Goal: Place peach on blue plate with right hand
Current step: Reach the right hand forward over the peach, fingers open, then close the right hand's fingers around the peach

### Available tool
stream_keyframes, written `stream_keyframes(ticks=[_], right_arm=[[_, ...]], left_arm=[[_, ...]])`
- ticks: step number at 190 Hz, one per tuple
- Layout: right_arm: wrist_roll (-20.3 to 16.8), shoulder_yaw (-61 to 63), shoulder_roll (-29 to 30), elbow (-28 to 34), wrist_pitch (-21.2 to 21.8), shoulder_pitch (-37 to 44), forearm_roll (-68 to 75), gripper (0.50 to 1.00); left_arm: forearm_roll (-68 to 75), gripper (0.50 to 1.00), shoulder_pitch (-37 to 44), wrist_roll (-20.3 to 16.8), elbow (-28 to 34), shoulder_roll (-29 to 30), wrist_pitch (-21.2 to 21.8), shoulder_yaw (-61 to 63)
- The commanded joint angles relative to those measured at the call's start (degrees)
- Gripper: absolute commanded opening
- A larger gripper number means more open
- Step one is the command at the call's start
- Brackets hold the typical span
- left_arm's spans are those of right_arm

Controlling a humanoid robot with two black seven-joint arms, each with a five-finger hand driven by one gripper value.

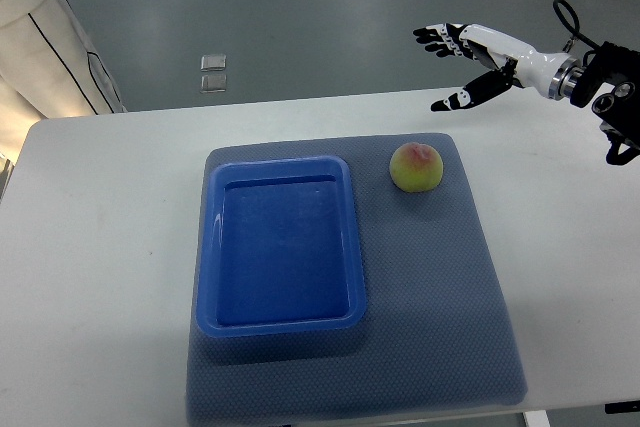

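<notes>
A yellow-green peach (416,167) with a pink blush lies on the grey-blue mat (440,287), just right of the blue plate (214,247), a shallow rectangular tray with nothing in it. My right hand (455,65) hovers up and to the right of the peach, above the table's far edge, fingers spread and holding nothing. Its arm enters from the right edge. The left arm does not show.
The mat lies on a white table (90,247). A person in white clothing (40,37) stands at the upper left corner, beyond the table. Grey floor lies past the far edge.
</notes>
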Motion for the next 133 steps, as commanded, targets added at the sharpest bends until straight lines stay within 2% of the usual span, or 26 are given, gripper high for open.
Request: stream_keyframes(ticks=[1,27,37,44,81,82,97,133], right_arm=[[0.04,-3.65,-0.77,3.08,0.75,2.99,-13.86,0.928],[0.04,-6.89,-0.24,4.84,0.93,4.92,-24.93,0.928],[0.04,-6.9,-0.24,4.84,0.93,4.93,-24.94,0.928],[0.04,-11.38,0.11,4.84,0.66,6.59,-28.36,0.928],[0.04,-18.68,2.22,4.31,-0.74,9.23,-29.42,0.928],[0.04,-20.33,2.92,4.05,-2.05,9.58,-29.42,0.928],[-0.04,-22.19,3.89,3.43,-3.12,9.58,-29.42,0.928],[-0.57,-22.81,7.14,-1.14,-5.31,9.5,-29.33,0.928]], left_arm=[[-0.01,1.0,0.0,0.0,0.0,0.0,0.0,0.0],[-0.01,1.0,0.0,0.0,0.0,0.0,0.0,0.08],[-0.01,1.0,0.0,0.0,0.0,0.0,0.0,0.08],[-0.01,1.0,0.0,0.0,0.0,0.0,0.0,0.08],[-0.01,1.0,0.0,0.0,0.09,0.0,0.0,0.08],[-0.01,1.0,0.0,0.0,0.09,0.0,0.0,0.0],[-0.01,1.0,0.0,0.0,0.09,0.0,0.0,0.0],[-0.01,1.0,0.0,0.0,0.09,0.0,0.0,-0.09]])
